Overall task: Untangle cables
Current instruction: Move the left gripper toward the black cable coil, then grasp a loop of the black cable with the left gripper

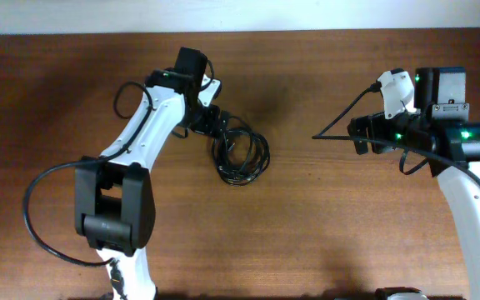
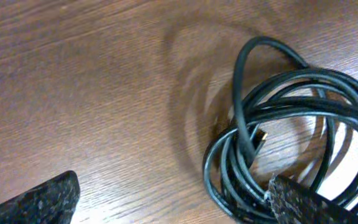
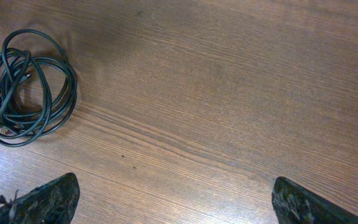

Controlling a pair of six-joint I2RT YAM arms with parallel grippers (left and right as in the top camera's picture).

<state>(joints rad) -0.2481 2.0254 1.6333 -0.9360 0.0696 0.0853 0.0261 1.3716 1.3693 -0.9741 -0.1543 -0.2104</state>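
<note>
A tangled coil of black cable [image 1: 240, 154] lies on the wooden table, at the centre. In the left wrist view the cable [image 2: 291, 118] fills the right side, with a small plug end inside the loops. My left gripper [image 2: 173, 202] is open, low over the table; its right finger hovers above the coil's edge, its left finger over bare wood. My right gripper [image 3: 173, 199] is open and empty, held above bare table far to the right of the coil [image 3: 27, 87]. In the overhead view the right gripper [image 1: 361, 133] sits at the right side.
The table [image 1: 307, 233] is brown wood with a pale wall along its far edge. The arms' own black supply cables loop at the left [image 1: 36, 217] and right [image 1: 340, 121]. A white part [image 1: 397, 87] sits on the right arm.
</note>
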